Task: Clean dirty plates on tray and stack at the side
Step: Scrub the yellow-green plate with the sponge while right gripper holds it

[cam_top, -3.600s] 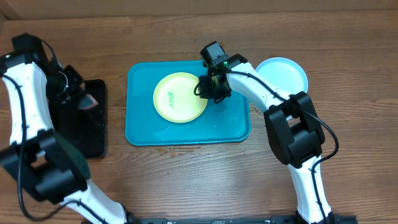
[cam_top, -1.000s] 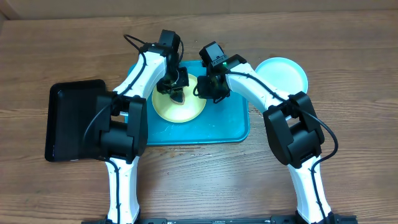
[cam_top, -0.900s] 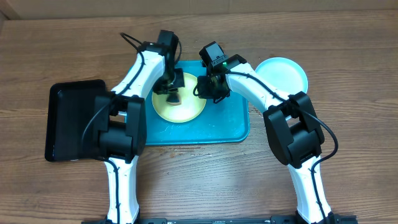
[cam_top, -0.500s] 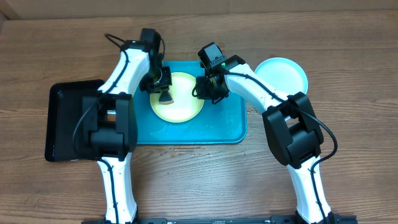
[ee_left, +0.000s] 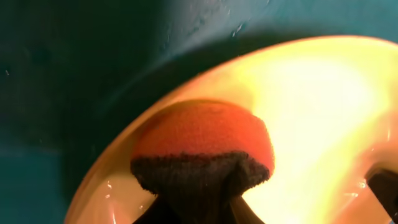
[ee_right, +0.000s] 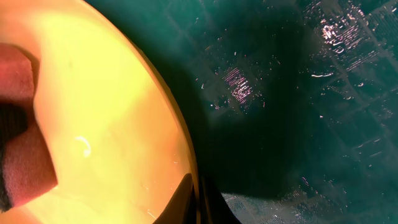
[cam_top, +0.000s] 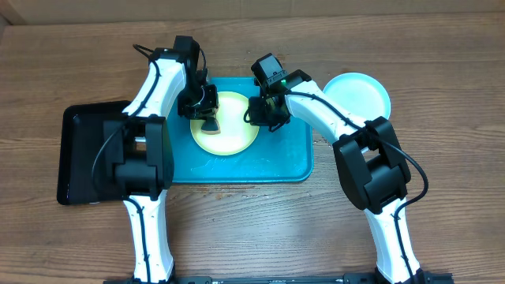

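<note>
The yellow-green plate (cam_top: 229,126) lies on the turquoise tray (cam_top: 284,158). My left gripper (cam_top: 207,120) is shut on a sponge with a dark scouring side (ee_left: 202,146) and presses it on the plate's left part (ee_left: 323,118). My right gripper (cam_top: 257,113) is shut on the plate's right rim (ee_right: 186,168), fingers on either side of it. The sponge also shows at the left of the right wrist view (ee_right: 18,155). The pale cyan plate (cam_top: 359,93) sits on the table to the right of the tray. The white plate is not in view.
A black rectangular tray (cam_top: 87,150) lies on the wooden table at the left, beside the turquoise tray. Wet streaks show on the tray floor (ee_right: 298,112).
My left arm came from the black tray to the plate with the sponge, then slid it from the plate's middle to its left. The tray shifted slightly left. The right gripper kept its hold.
</note>
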Controlling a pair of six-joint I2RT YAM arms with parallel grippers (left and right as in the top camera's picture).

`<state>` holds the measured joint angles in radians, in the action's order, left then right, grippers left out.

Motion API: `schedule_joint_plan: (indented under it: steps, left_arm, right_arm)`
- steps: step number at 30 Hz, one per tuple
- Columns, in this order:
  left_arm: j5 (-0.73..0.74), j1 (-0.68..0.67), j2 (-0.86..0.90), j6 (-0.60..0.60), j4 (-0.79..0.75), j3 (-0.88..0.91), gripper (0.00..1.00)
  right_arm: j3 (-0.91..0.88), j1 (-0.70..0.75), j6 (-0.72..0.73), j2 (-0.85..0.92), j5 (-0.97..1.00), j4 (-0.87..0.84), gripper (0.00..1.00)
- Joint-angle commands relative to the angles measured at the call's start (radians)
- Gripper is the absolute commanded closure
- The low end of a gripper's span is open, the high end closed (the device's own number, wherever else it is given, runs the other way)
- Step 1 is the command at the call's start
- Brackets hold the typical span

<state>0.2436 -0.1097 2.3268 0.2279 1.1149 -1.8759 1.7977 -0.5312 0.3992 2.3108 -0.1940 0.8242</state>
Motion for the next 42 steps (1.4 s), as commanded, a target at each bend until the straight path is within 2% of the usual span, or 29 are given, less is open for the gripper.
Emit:
schedule_joint_plan:
  steps: [1, 2, 6, 9, 17, 23, 27, 35, 42]
  left_arm:
    - [0.019, -0.006, 0.020, -0.027, 0.019, -0.035, 0.81]
    - [0.019, -0.008, 0.020, -0.027, 0.021, -0.032, 0.82]
    - [0.019, -0.014, 0.020, -0.027, 0.017, -0.004, 0.96]
    - [0.020, -0.025, 0.021, -0.008, -0.004, 0.011, 0.96]
    - [0.023, -0.085, 0.022, 0.141, -0.141, 0.016, 0.96]
    - [-0.007, -0.118, 0.024, 0.145, -0.197, 0.017, 0.96]
    - [-0.140, -0.116, 0.024, 0.100, -0.158, 0.017, 0.96]
    - [-0.602, -0.065, 0.024, 0.098, 0.025, 0.016, 0.95]
    - [-0.619, -0.035, 0.018, 0.114, 0.057, 0.010, 0.96]
  right_arm:
    - [-0.031, -0.003, -0.006, 0.040, 0.035, 0.016, 0.96]
    - [-0.031, -0.003, -0.006, 0.040, 0.035, 0.016, 0.96]
    - [-0.031, -0.003, -0.006, 0.040, 0.035, 0.016, 0.96]
    - [-0.031, -0.003, -0.006, 0.040, 0.035, 0.015, 0.96]
    - [-0.031, -0.003, -0.006, 0.040, 0.035, 0.021, 0.96]
    - [-0.031, -0.003, -0.006, 0.040, 0.035, 0.030, 0.96]
    - [-0.031, -0.003, -0.006, 0.040, 0.035, 0.033, 0.96]
    - [-0.031, -0.003, -0.010, 0.040, 0.035, 0.032, 0.96]
    - [-0.031, -0.003, -0.010, 0.040, 0.036, 0.021, 0.96]
